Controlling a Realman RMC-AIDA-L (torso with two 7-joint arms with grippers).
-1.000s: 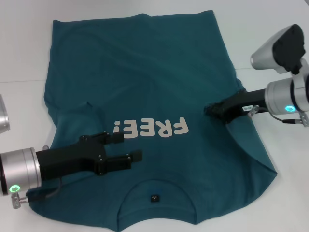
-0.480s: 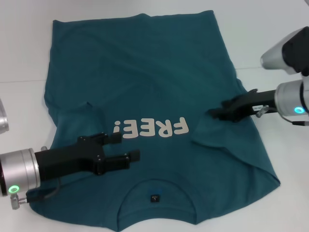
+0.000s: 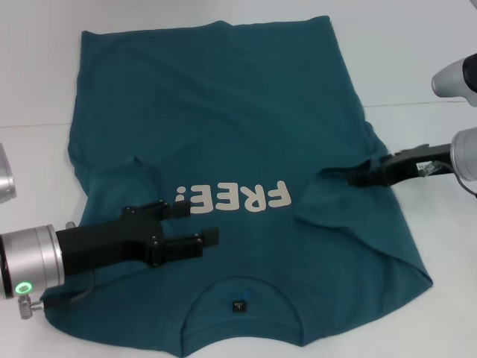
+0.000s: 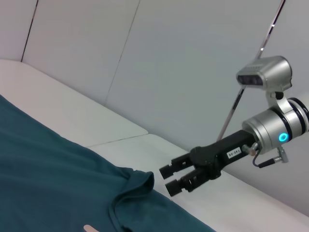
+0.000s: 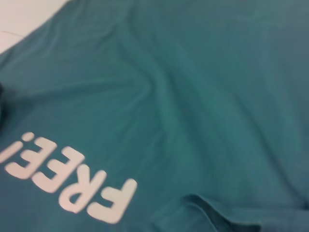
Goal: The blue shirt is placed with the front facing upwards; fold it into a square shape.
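Observation:
The blue shirt (image 3: 223,104) lies flat on the white table, front up, its cream "FREE!" lettering (image 3: 235,198) at mid-chest and its collar (image 3: 238,287) nearest me. The right sleeve is folded inward, leaving a raised edge (image 3: 328,212). My right gripper (image 3: 356,177) is open just off that fold at the shirt's right side, holding nothing. The left wrist view shows it (image 4: 170,179) with its fingers apart beside the bunched cloth (image 4: 135,181). Over the shirt, left of the collar, my left gripper (image 3: 201,224) is open and empty. In the right wrist view I see mostly shirt (image 5: 193,96) and lettering (image 5: 67,181).
The white table (image 3: 30,89) shows bare around the shirt on the left, right and far sides. A grey wall (image 4: 169,72) rises behind the table.
My right gripper has let go of the folded sleeve and drawn back to the right. The sleeve stays folded on the shirt. The left gripper has barely moved.

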